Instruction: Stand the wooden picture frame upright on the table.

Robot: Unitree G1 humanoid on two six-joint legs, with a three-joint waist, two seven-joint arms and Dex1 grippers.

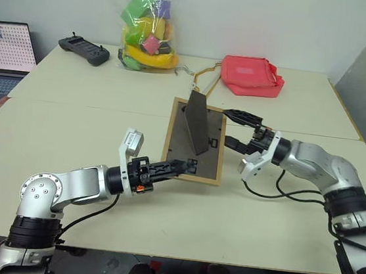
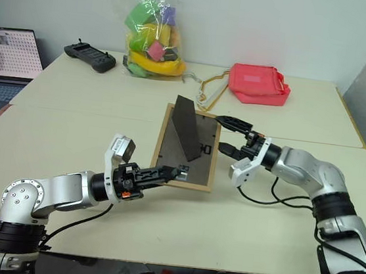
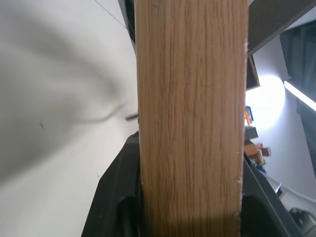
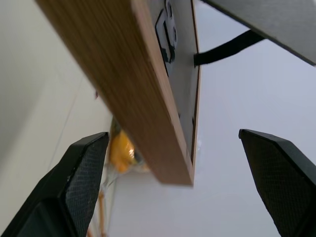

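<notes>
At mid-desk (image 1: 76, 92) the left gripper (image 1: 178, 167) pinches the near edge of the wooden picture frame (image 1: 195, 142), stand unfolded, so the wide-open right gripper (image 1: 240, 129) should steady its right edge while tipping up.

The light wood edge of the wooden picture frame (image 3: 191, 118) stands clamped between two black fingers (image 3: 114, 197), above the pale counter (image 3: 54, 98).
</notes>
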